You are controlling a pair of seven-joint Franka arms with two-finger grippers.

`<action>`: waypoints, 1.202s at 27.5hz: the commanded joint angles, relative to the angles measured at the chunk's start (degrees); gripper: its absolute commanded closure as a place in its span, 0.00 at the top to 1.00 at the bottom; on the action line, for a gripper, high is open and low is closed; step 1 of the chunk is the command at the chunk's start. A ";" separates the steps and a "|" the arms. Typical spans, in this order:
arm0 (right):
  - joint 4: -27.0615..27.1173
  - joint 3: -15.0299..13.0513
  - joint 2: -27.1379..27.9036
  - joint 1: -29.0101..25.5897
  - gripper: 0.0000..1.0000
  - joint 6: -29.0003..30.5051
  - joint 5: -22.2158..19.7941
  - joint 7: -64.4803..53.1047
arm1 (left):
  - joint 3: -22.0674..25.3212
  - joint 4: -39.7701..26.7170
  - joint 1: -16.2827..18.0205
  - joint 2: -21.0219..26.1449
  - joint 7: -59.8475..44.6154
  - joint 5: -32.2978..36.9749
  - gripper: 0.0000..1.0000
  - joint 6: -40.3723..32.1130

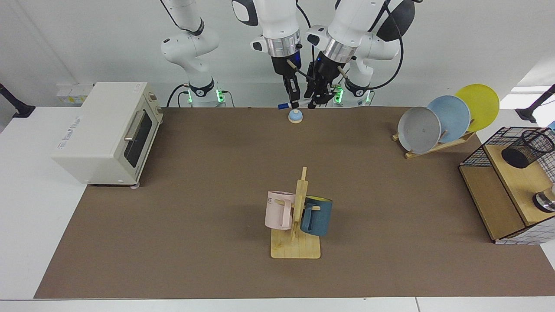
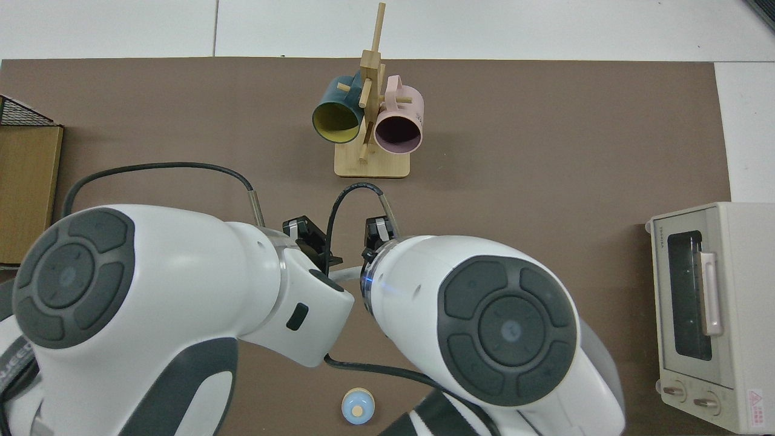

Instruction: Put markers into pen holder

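On the brown mat (image 1: 195,208), the right gripper (image 1: 293,103) clenches the marker (image 1: 284,105) just above the bell (image 1: 295,115). Left gripper (image 1: 315,102) beside it, jaws unclear. Holder (image 1: 527,148) far off. Pink mug (image 1: 279,209) reads "ME".

The facing view looks across the table at both arms; the top view looks straight down, sharing the mug rack (image 1: 296,225).

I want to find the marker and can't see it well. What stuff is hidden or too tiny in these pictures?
- Marker: facing view shows just a blue tip by the right tool; grip unclear.
- Both tools: top view, covered by arm housings.
- Left tool: facing view, fingers too small to judge.
- Pen holder: inside not visible; absent from top view.
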 commanded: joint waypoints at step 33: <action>0.12 0.31 -0.20 -0.68 0.49 -0.65 -0.71 0.08 | 0.94 -1.82 -0.28 -1.47 -0.56 -1.26 0.00 3.60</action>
